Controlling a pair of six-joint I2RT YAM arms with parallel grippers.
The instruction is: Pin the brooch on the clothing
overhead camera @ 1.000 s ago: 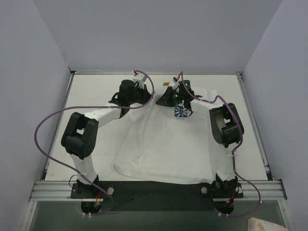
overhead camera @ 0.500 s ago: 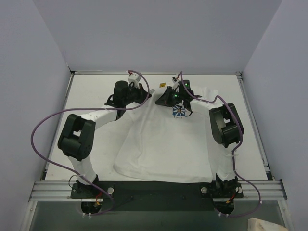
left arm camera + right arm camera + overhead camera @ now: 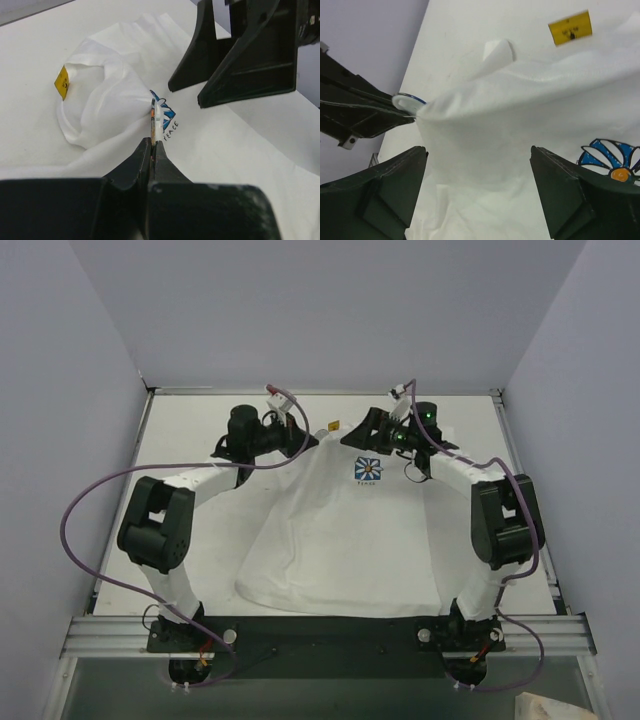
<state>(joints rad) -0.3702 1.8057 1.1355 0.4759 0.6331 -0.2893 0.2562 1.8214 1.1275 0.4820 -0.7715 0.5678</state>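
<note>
The clothing, a white T-shirt with a blue-and-white flower print, lies spread on the table. My left gripper is shut on the brooch, a thin pale disc seen edge-on. In the right wrist view the brooch touches a peak of shirt cloth drawn up towards the left gripper. My right gripper stands open just above the shirt with nothing between its fingers. It faces the left gripper from the right, a short way apart.
A yellow label sits at the shirt's neck, close behind both grippers. Grey walls enclose the table on three sides. Purple cables loop from both arms over the table.
The right gripper has opened and drawn back to the right, away from the left gripper, and its elbow swung outwards. The left gripper stayed shut and rose slightly.
</note>
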